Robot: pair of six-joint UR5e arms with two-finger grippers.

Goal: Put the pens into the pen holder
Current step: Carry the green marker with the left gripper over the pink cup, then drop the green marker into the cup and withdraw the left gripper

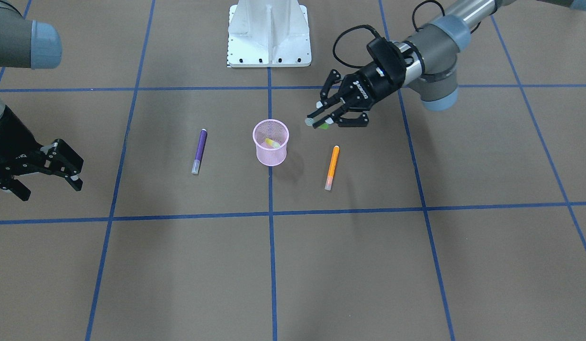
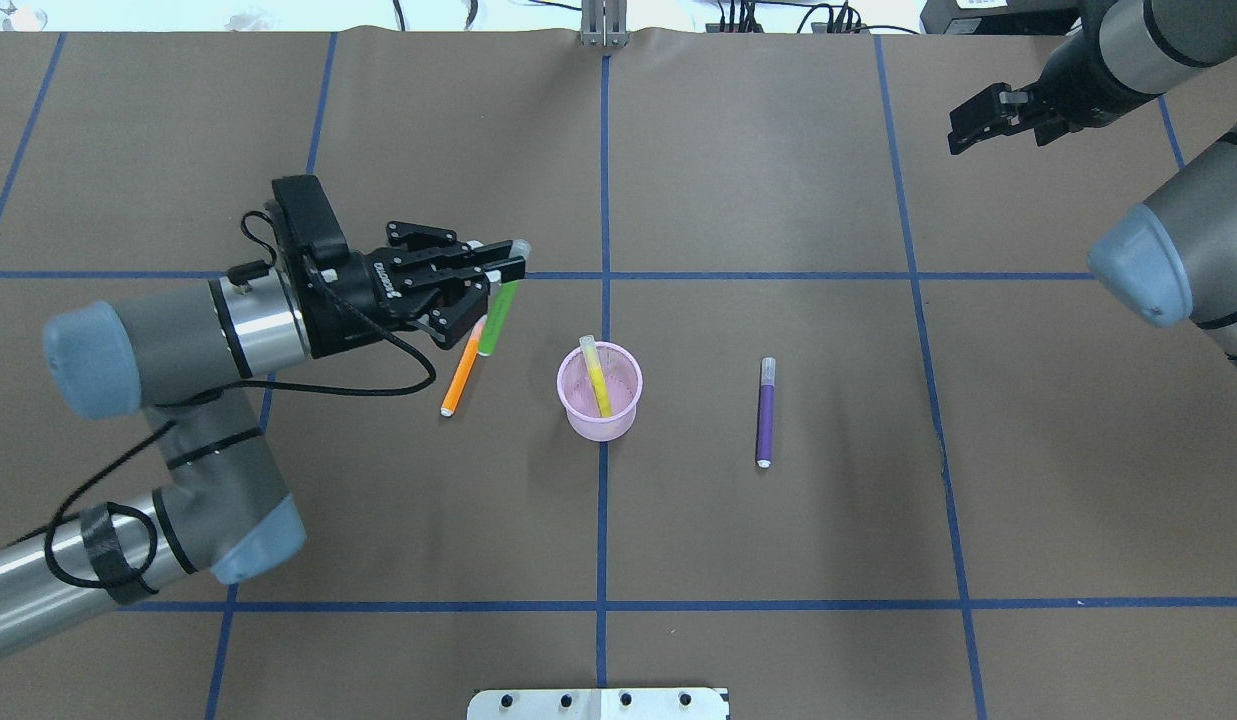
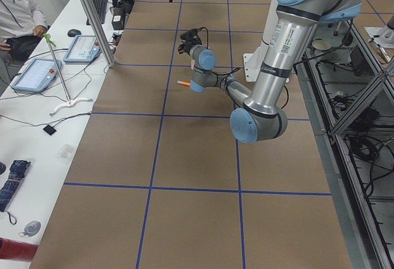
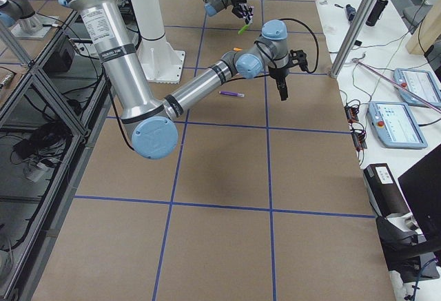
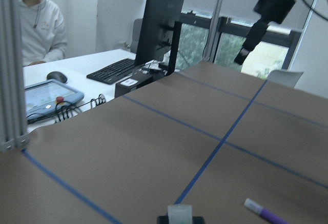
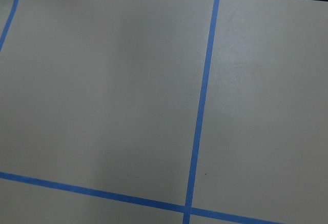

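Closest to the robot in the overhead view, we see the table [image 2: 778,540], papered brown and gridded with blue tape. The purple pen [image 2: 765,412] lies flat on it to the robot's right of the pen holder [image 2: 590,428]. It is well apart from the cup, and its greyish cap points away from the robot. The pink mesh holder stands upright on a tape line at mid-table. The yellow pen [image 2: 599,382] leans inside it, its capped end poking above the far rim. On the holder's other side, the orange pen [image 2: 459,382] lies on the paper, near the cup but not touching it.

Just beyond, the left gripper [image 2: 513,258] reaches in sideways above the table. Its fingers are closed on the green pen [image 2: 497,322] at the capped end. The pen's body hangs at a tilt below the fingers, and from overhead it crosses the far end of the orange pen. In the front-facing view the gripper and its pen are beside the holder, not over its rim. The left wrist camera catches only the pen's pale cap at the bottom edge of its picture.

Farthest out, the right gripper [image 2: 958,132] hangs toward the table's far right corner, well apart from every pen. In the front-facing view its fingers [image 1: 75,182] are spread wide with nothing between them.
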